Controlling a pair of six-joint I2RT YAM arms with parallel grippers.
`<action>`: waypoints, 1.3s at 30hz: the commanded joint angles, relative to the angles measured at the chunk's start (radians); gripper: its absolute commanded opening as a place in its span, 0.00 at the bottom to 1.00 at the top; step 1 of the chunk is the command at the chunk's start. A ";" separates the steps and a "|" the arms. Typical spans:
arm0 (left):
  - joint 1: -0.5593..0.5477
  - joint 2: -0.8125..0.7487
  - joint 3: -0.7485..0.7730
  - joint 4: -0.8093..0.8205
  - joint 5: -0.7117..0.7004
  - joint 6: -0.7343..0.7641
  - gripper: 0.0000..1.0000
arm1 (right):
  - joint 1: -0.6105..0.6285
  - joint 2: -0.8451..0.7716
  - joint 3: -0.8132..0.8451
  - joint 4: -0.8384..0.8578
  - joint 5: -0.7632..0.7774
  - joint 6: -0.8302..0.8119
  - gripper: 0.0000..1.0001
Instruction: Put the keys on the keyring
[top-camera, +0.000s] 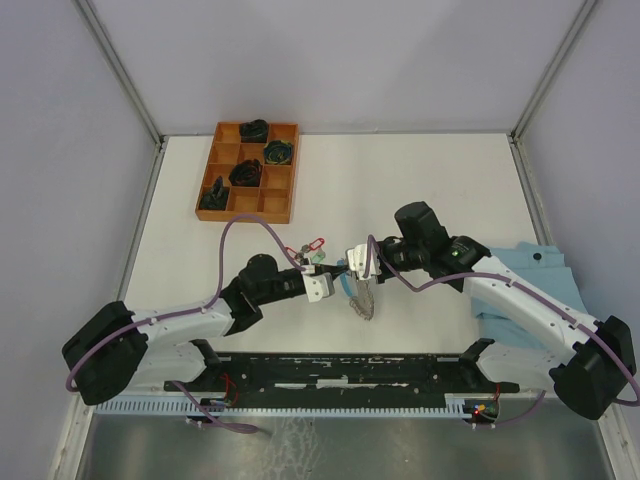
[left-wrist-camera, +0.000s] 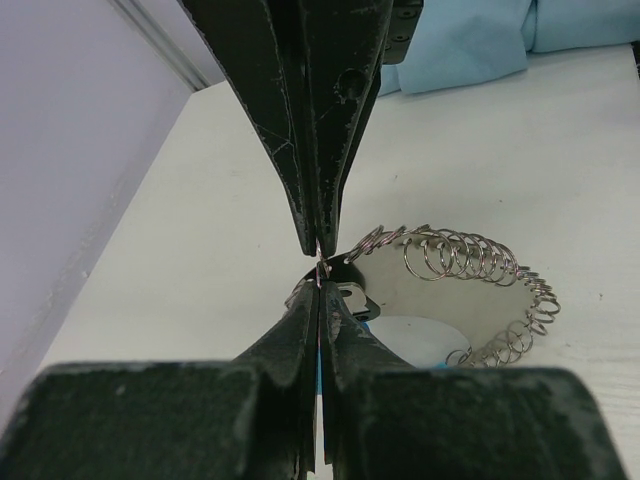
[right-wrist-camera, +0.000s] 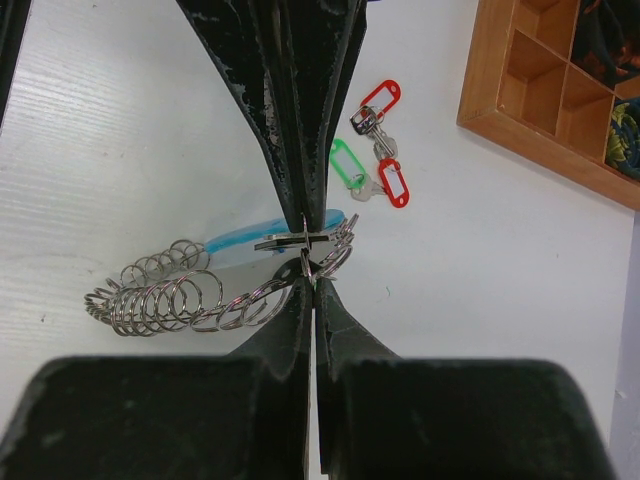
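Found keyring (top-camera: 360, 300), a floppy coil of silver wire loops with a light-blue sleeve, positioned nearward and to the right of the wooden compartment tray (top-camera: 245, 214), apart from it. Recorded left gripper (left-wrist-camera: 319, 262) and right gripper (right-wrist-camera: 308, 245) tip to tip, each with fingers pressed together and pinching the keyring at its end nearer the tray, beside the sleeve. Logged three loose keys (right-wrist-camera: 382, 146), two with red tags and one with green, bunched between tray and keyring, touched by neither gripper.
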 joint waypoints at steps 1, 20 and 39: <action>-0.007 0.007 0.038 0.030 0.024 -0.018 0.03 | 0.006 -0.028 0.045 0.053 -0.015 0.013 0.01; -0.007 -0.008 0.038 0.000 0.008 -0.028 0.03 | 0.005 -0.035 0.036 0.067 0.006 0.023 0.01; -0.007 0.003 0.039 0.036 -0.009 -0.066 0.03 | 0.005 -0.036 0.034 0.068 0.008 0.030 0.01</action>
